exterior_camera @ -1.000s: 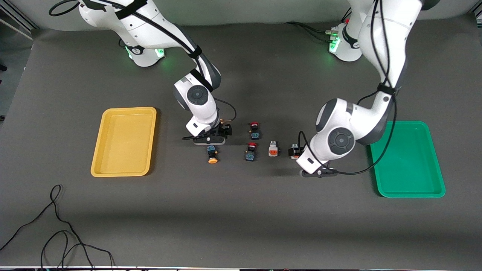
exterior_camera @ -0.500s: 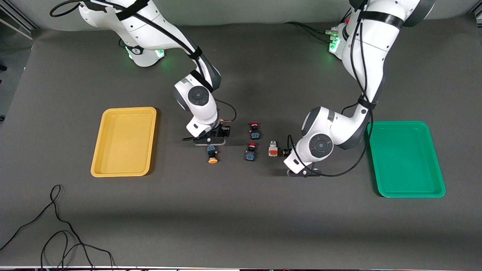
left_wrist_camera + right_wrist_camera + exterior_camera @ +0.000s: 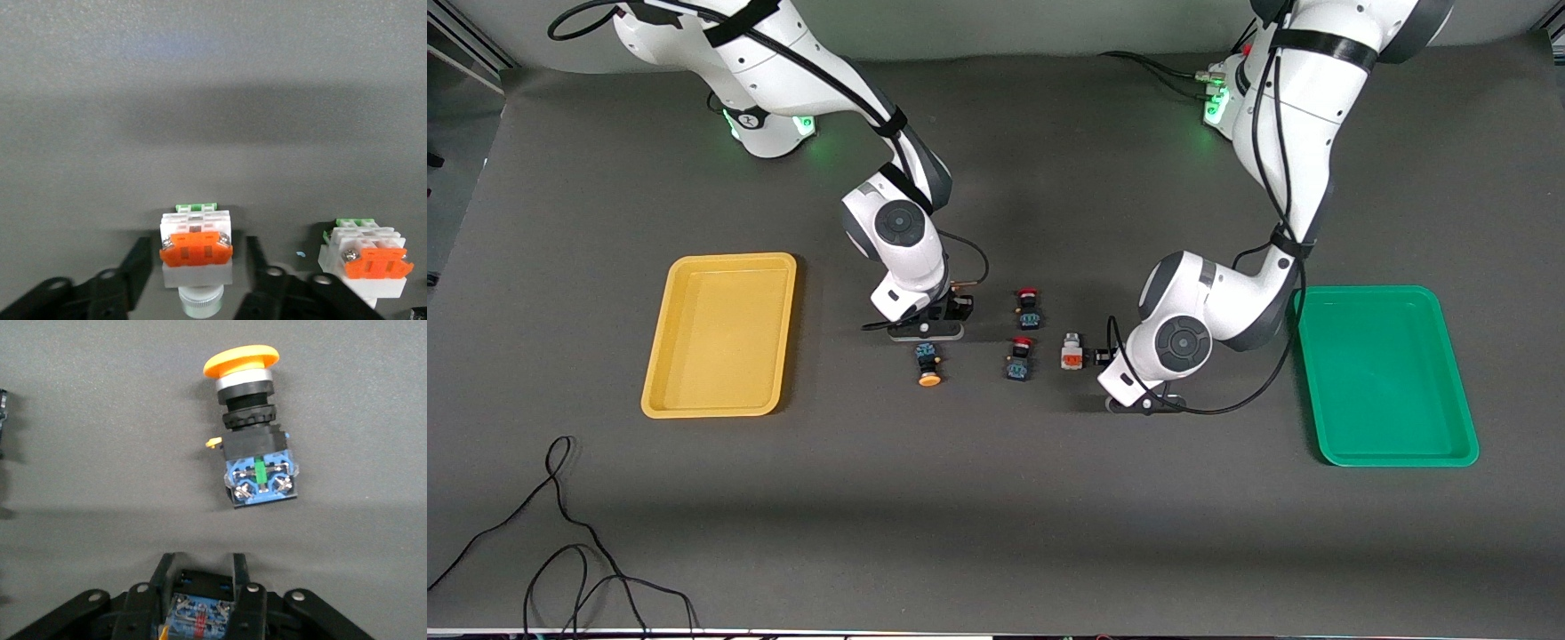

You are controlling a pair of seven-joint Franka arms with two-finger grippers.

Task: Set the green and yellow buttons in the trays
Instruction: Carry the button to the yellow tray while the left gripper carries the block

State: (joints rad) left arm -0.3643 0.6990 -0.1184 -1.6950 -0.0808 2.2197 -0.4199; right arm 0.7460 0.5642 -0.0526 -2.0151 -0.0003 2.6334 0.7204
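Since a second ago our left arm has swung in from beside the green tray [image 3: 1392,382] toward the row of buttons, and in the last half second it has hardly moved; our right arm has shifted only slightly. Both trays, the green one and the yellow tray [image 3: 720,333], have nothing in them, so no button is placed yet.

The left hand [image 3: 190,280] now sits low at the table [image 3: 996,516], its fingers [image 3: 127,270] set wide with a white-bodied button [image 3: 195,257] between them, not visibly touched on either side. A second white-bodied button [image 3: 365,257] lies just beside the hand, outside the fingers; in the front view it is the one at [image 3: 1073,353]. We judge that the approach is finished and that closing is what remains, with care that the neighbour is not nudged.

The right hand [image 3: 200,603] is drawn narrow around a dark button body [image 3: 199,613] with a blue end, which fills the gap between the fingers; we take that for a grip, though its cap is hidden. The other yellow-capped button [image 3: 253,433] lies on the table just ahead of this hand, apart from it. Two red-capped buttons [image 3: 1023,333] lie between the two hands and are not ours to move.
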